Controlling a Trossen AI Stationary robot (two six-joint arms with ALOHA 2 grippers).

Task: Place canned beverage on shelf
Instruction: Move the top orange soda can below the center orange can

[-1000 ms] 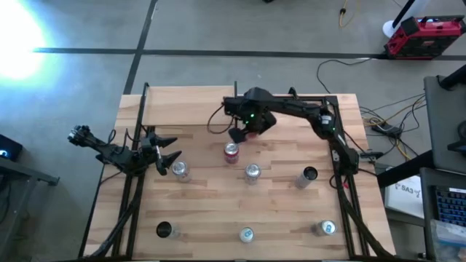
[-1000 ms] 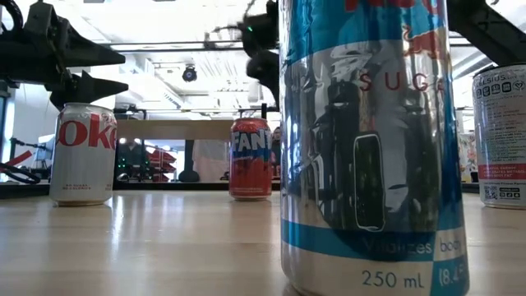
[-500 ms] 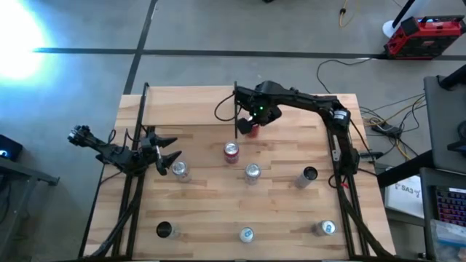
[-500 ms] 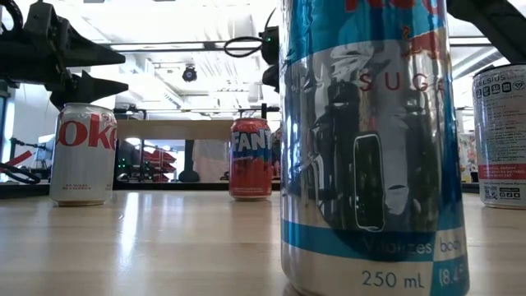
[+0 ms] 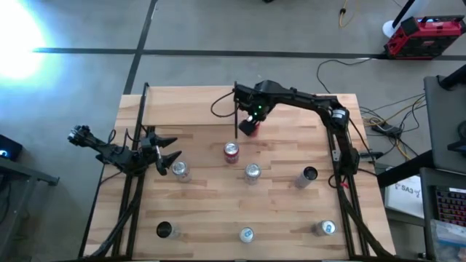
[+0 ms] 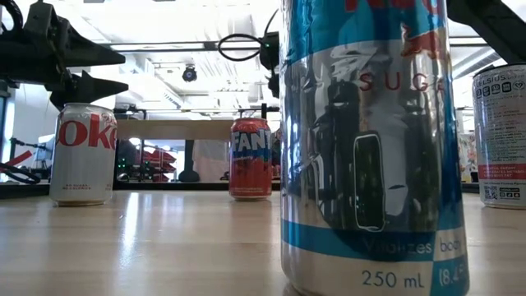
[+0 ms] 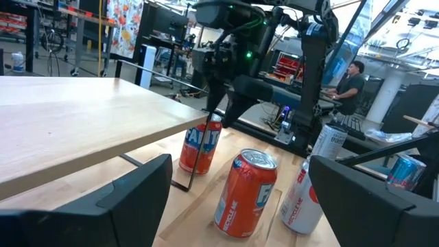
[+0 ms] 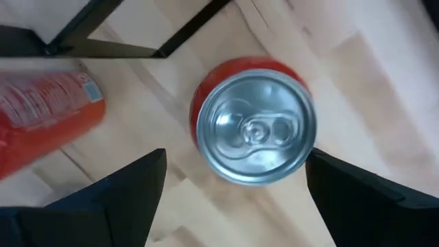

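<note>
left gripper [image 5: 169, 153]: jaws spread, empty, beside silver can [image 5: 180, 169] at table's left | shelf [image 5: 191, 106]: raised at table's back left, bare | right gripper [image 5: 248, 125]: fingers parted, straddling upright red can [image 8: 255, 128], no contact visible, just off shelf's right corner

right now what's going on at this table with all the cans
The right gripper hangs over a red can standing on the tabletop beside the shelf, jaws open on either side of it and not yet closed. The left gripper waits open near the table's left edge beside a silver Coke can. Several other cans stand on the table; none is on the shelf.
</note>
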